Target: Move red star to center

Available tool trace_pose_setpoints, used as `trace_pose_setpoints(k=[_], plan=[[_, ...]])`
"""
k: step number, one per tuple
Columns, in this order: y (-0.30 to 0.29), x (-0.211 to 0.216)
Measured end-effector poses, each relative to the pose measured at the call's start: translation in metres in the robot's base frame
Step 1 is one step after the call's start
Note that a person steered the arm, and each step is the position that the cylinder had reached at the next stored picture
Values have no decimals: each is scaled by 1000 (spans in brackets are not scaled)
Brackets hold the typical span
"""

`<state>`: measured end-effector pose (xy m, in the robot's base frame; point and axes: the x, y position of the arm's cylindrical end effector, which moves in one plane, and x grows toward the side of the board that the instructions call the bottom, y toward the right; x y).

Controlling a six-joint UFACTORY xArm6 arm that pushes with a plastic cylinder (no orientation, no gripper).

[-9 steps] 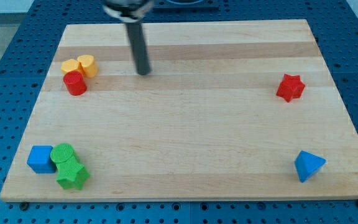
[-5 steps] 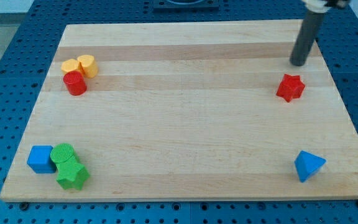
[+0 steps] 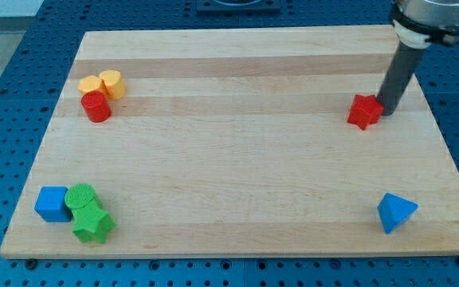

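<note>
Red star (image 3: 364, 111) has my tip (image 3: 390, 110) touching at its 3 o'clock; no claw here, so shove steadily toward 8 o'clock.

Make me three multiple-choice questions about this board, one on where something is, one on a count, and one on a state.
1. Where is my tip?
A. By the green blocks
B. At the red star's right side
C. Board centre

2. How many blue blocks are there?
A. One
B. Two
C. Three

3. The red star is:
A. At the centre
B. Off the board
C. Near the board's right edge

Answers: 1 B, the rod ends against the star. 2 B, blue cube and blue pyramid-like block. 3 C, far right of centre.
</note>
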<state>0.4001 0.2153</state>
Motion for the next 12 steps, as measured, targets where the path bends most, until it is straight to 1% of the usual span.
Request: trace_pose_setpoints(k=[1, 3, 5, 6, 7, 8, 9, 10, 12], plan=[[-22, 0], [-81, 14], [-182, 15], [-190, 15], [-127, -7], [-68, 11], [-74, 85], [-98, 85], [-144, 35]])
